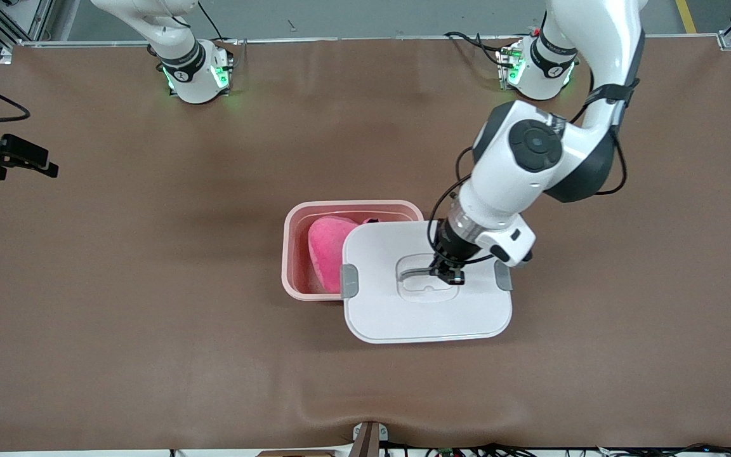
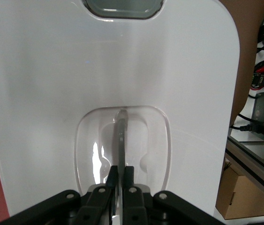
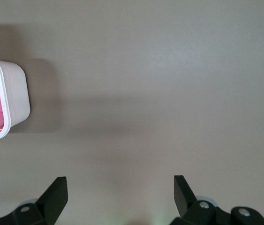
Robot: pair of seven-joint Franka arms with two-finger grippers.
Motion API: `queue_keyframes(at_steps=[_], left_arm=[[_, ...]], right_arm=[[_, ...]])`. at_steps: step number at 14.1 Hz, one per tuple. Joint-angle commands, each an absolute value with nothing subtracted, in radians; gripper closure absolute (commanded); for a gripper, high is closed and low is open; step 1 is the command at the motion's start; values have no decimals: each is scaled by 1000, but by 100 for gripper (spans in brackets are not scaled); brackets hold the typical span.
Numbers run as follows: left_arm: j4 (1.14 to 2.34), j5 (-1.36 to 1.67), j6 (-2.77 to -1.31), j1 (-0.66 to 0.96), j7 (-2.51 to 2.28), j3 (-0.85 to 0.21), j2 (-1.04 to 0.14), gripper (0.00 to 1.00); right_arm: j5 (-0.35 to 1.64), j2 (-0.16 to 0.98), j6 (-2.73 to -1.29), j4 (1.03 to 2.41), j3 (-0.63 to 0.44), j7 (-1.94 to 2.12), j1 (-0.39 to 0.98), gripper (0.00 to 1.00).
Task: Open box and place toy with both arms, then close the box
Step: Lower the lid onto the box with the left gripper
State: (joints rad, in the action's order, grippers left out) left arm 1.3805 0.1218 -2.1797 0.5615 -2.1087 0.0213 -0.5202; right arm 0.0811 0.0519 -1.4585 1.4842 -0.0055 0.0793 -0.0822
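The table [image 1: 150,285] is covered in a brown mat.

The left arm [image 1: 530,165] reaches from its base down to the middle of the table. The right arm [image 1: 181,57] waits, raised near its base; only its lower links and gripper show in the front view.

The box [image 1: 292,254] stands at mid-table, a pink tub with its top partly uncovered. In the right wrist view one corner of it [image 3: 17,96] shows at the frame edge, with pink inside.

The lid [image 1: 426,311] is white and flat. It overlaps the box on the side toward the left arm's end of the table and overhangs the rim that faces the front camera. It is held clear above the rim. One grey clip [image 1: 349,281] sits over the box opening; the second clip [image 1: 502,275] lies at the lid's outer edge.

The toy [image 1: 327,251] lies inside the box, pink, partly hidden under the lid.

The left gripper [image 1: 448,273] is at the recessed centre of the lid. Its fingers [image 2: 114,180] are clamped narrowly on the thin grey handle [image 2: 121,140], which stands upright out of the recess.

The right gripper [image 3: 120,190] hangs over bare mat, well away from the box, with its fingers spread wide and holding nothing.
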Motion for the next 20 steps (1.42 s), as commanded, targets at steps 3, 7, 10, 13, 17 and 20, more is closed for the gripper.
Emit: queue_keyframes(at_steps=[3,7,10,13,17,20], left_arm=[[1305,83,-2203,632,-2227,43,-586,100],[1285,83,-2206,734,-2290,113,-630,100],[1253,84,-2206,823,-2354,184,-676,100],[1252,81,-2206,873,-2404,193,-699,100],[1252,81,-2223,897,-2401,196,-698,100],[1252,81,-2243,900,-2398,195,-698,100]], right_arm=[[61,60,-1436,1433,8,69,-95,0],[37,54,-1425,1434,9,69,-95,0],[35,51,-1404,1434,11,40,-89,0],[35,35,-1356,1437,15,20,-87,0],[32,34,-1359,1437,21,17,-55,0],[32,23,-1365,1437,20,-43,-58,0]])
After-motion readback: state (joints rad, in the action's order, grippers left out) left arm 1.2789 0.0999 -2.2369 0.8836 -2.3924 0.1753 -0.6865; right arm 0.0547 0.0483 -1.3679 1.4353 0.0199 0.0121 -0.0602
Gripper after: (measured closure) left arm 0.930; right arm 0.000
